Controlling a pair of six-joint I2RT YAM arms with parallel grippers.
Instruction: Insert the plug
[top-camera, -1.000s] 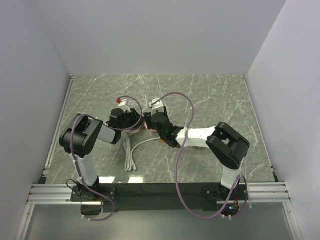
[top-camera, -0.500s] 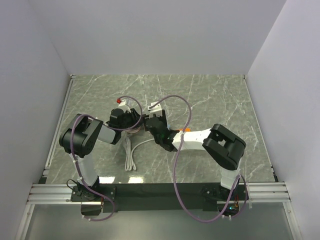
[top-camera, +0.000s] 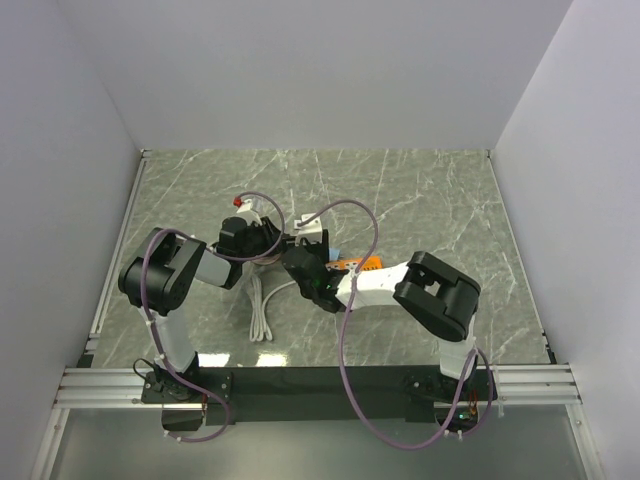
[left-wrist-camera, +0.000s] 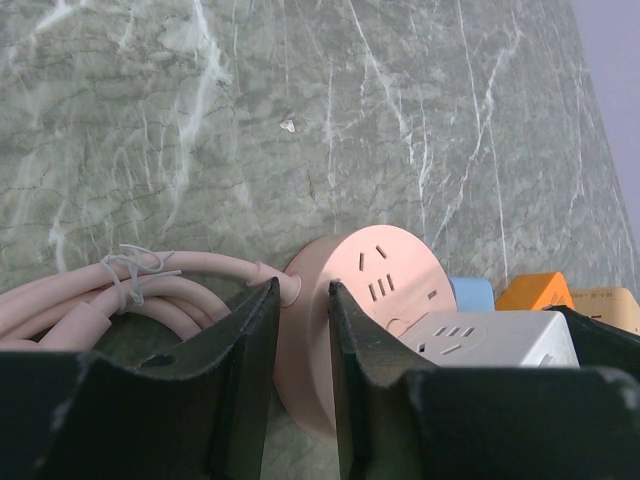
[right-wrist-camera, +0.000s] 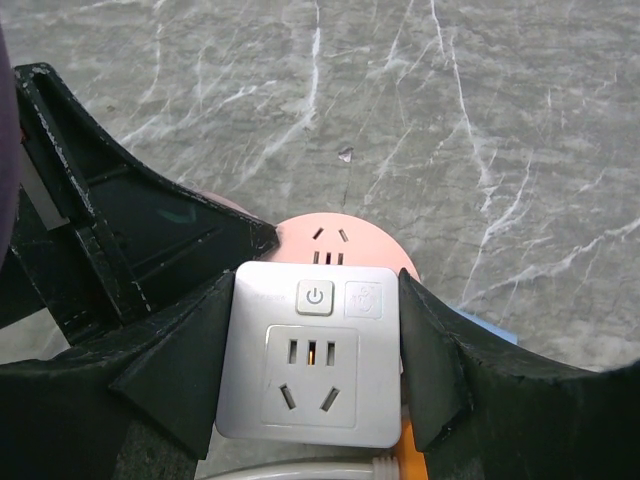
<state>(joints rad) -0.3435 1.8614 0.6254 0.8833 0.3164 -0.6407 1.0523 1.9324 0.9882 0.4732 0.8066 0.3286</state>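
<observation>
The table (top-camera: 430, 190), a flat slab patterned in green, white-veined marble, is being used as the bed on which the socket (left-wrist-camera: 385, 300) is being kept flat. That socket, a round disc of smooth pink plastic with its slots facing up, is being pinched by the left hand (left-wrist-camera: 303, 305). The black fingers are being pressed in on either side of the stub where the cord (left-wrist-camera: 150, 290) leaves. This is being judged a brace against sliding.

The plug (right-wrist-camera: 312, 350) is a glossy white square block with rounded corners, a power button and slots of its own on the top. It is being clamped across two opposite sides by the right hand (right-wrist-camera: 318, 292) and held over the socket's near part, so that its hidden prongs can be lined up. Whether the two are touching cannot be told. The soft pink cord is being kept bundled by a thin wire tie.
</observation>
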